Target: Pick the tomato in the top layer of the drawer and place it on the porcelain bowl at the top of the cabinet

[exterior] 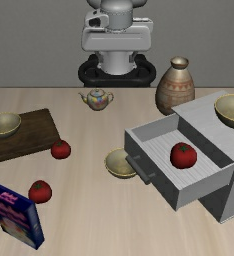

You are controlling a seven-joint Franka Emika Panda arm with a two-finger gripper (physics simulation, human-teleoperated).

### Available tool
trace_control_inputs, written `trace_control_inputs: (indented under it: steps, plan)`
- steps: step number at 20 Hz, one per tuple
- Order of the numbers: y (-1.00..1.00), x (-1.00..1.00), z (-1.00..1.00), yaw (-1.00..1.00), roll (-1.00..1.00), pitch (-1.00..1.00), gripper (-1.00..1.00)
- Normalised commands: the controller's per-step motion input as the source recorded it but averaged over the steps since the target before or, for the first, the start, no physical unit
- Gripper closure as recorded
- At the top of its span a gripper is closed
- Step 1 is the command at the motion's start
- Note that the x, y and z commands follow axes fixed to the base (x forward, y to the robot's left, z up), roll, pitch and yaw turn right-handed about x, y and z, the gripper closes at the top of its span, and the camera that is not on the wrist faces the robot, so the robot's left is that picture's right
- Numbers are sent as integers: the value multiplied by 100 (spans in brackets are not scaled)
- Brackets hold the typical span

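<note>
Exterior view. The hand [115,54] hangs close to the robot's base at the far edge of the worktop [99,225]. Whether it is released or clenched cannot be told.

The tomato [183,155] lies inside the open top drawer [194,182] of the cabinet [204,125], on the exterior view's right and well apart from the hand. The porcelain bowl [232,110] stands on the cabinet top, beyond the tomato. Two further tomatoes [61,150] [40,191] rest on the worktop at the exterior view's left.
</note>
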Motion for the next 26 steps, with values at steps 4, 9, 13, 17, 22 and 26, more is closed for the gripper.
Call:
trace_control_inputs:
  steps: [4, 9, 13, 17, 22, 26]
  plan:
    - [0, 100, 0, 0, 0, 0, -100]
    - [0, 100, 0, 0, 0, 0, -100]
    - [0, 100, 0, 0, 0, 0, -100]
    - [0, 100, 0, 0, 0, 0, -100]
    - [40, 60, 0, 0, 0, 0, -100]
    - [100, 0, 0, 0, 0, 0, -100]
